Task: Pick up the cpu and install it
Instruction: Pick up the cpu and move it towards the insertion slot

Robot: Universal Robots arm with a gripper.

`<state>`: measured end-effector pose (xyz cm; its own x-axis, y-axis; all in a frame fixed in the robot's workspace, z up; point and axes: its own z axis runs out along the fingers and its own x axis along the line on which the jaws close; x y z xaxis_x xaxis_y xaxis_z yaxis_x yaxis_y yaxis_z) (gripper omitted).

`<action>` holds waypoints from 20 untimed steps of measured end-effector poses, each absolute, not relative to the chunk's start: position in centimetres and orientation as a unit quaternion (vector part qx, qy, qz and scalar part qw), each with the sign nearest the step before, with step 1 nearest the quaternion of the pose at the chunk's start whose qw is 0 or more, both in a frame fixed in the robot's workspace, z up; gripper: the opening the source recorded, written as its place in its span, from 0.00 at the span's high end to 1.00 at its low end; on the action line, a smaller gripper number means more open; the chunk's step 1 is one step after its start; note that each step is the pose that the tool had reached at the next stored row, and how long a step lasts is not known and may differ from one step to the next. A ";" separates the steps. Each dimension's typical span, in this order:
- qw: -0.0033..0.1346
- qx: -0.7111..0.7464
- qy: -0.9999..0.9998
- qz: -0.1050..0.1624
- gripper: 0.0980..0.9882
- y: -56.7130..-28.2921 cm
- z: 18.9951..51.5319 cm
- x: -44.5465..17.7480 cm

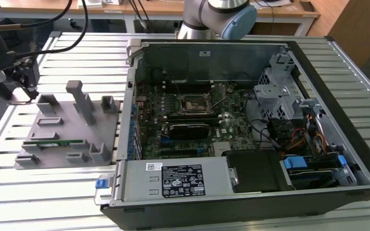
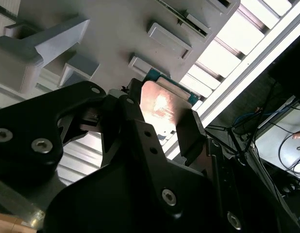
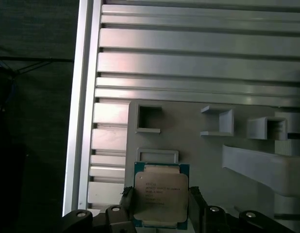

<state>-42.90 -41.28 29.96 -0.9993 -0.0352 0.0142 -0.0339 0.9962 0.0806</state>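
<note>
The cpu [image 3: 160,194] is a flat square chip with a silvery top and a thin green rim, and it sits between my gripper's [image 3: 160,200] two black fingers [image 3: 126,199]. In the second wrist view the cpu [image 2: 162,104] shows a shiny face, with my gripper [image 2: 162,115] shut on its two sides. It hangs well above the grey fixture plate [image 3: 189,160], near that plate's corner. In the exterior view my gripper [image 1: 19,95] is at the far left, over the plate's [image 1: 50,159] back corner. The black-framed motherboard socket [image 1: 191,103] lies inside the open computer case [image 1: 339,144].
Grey blocks and posts [image 1: 82,103] stand up from the fixture plate. A green memory stick [image 1: 56,142] lies in one of its slots. The slatted metal table [image 1: 44,192] ends close beside the gripper, with cables [image 1: 37,29] hanging there.
</note>
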 end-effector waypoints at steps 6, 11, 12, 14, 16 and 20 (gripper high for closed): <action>0.008 0.017 -0.999 -0.040 0.51 -41.3 30.6 -42.9; 0.008 0.017 -0.999 -0.040 0.51 -41.2 31.1 -42.9; 0.008 0.017 -0.999 -0.040 0.51 -41.2 31.1 -42.9; 0.008 0.016 -0.999 -0.040 0.51 -41.2 31.4 -42.9; 0.008 0.016 -0.999 -0.040 0.51 -41.1 31.6 -42.9; 0.008 0.015 -0.999 -0.040 0.51 -41.1 32.0 -42.9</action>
<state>-42.90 -41.06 32.00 -0.9994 -0.0307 0.0141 -0.0294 0.9963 0.0806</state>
